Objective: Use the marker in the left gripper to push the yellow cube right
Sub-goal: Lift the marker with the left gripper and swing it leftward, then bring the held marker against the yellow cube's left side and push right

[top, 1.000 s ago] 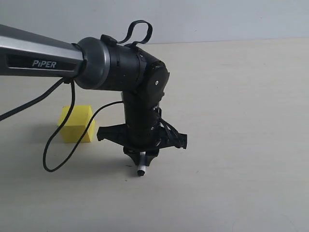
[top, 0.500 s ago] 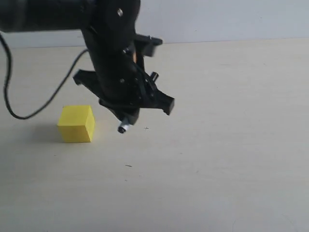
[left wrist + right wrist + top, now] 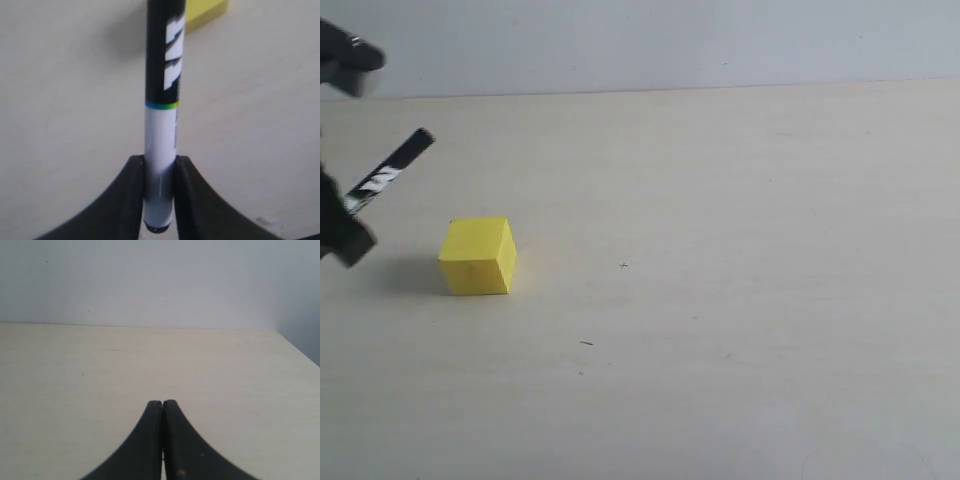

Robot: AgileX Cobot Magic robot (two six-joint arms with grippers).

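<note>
The yellow cube (image 3: 478, 256) rests on the pale table at the left of the exterior view; one corner of the cube (image 3: 206, 12) shows in the left wrist view beyond the marker. My left gripper (image 3: 342, 225) sits at the far left edge, mostly out of frame, shut on the marker (image 3: 390, 173). The marker's black lettered half points up and right, ending above and left of the cube, apart from it. In the left wrist view the fingers (image 3: 129, 200) clamp the marker's (image 3: 161, 115) white barrel. My right gripper (image 3: 162, 405) is shut with nothing in it and does not show in the exterior view.
A pale wooden tabletop (image 3: 740, 300) stretches to the right of the cube, with a grey wall (image 3: 670, 40) behind it. A few tiny dark specks (image 3: 586, 343) lie on the surface.
My left arm has swung from the middle of the table up and over to the far left edge, past the cube. The marker now points up and right. The cube has not moved.
</note>
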